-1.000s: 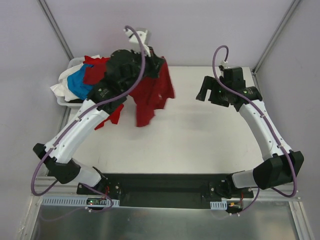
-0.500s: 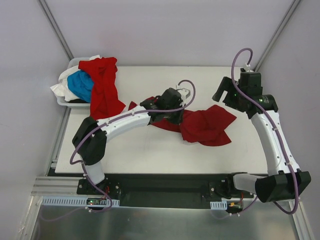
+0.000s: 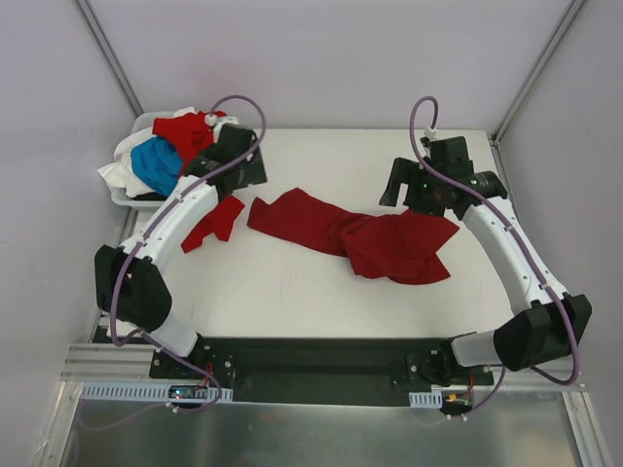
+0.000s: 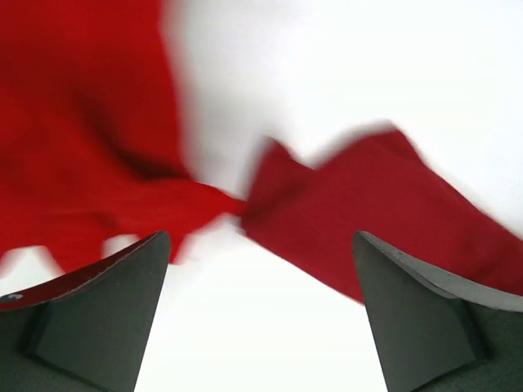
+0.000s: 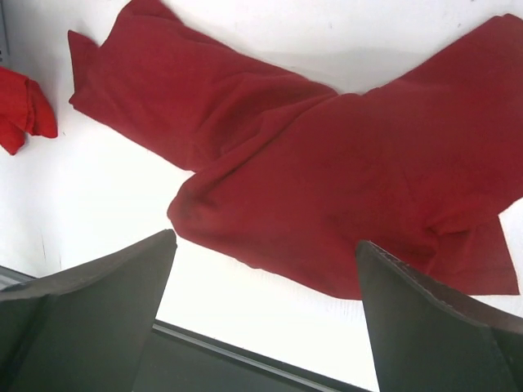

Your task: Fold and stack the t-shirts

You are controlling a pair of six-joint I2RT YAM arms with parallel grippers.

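Observation:
A crumpled deep-red t-shirt (image 3: pixel 375 238) lies across the middle of the table, loose. It also fills the right wrist view (image 5: pixel 327 171) and shows blurred in the left wrist view (image 4: pixel 384 204). A second red t-shirt (image 3: pixel 190 131) hangs out of the bin, its end (image 3: pixel 214 222) on the table. A bright blue t-shirt (image 3: pixel 156 165) lies in the bin. My left gripper (image 3: pixel 243 175) is open and empty beside the bin (image 4: pixel 261 237). My right gripper (image 3: pixel 394 190) is open and empty above the shirt's right part (image 5: pixel 265 237).
A white bin (image 3: pixel 122 195) stands at the table's far left corner, with white cloth (image 3: pixel 122 156) in it. The table's black front rail (image 5: pixel 245 359) shows in the right wrist view. Grey walls close the back and sides.
My left gripper has let go of the red shirt at the table's middle and swung back left to the bin. My right gripper is back near its earlier place over the shirt.

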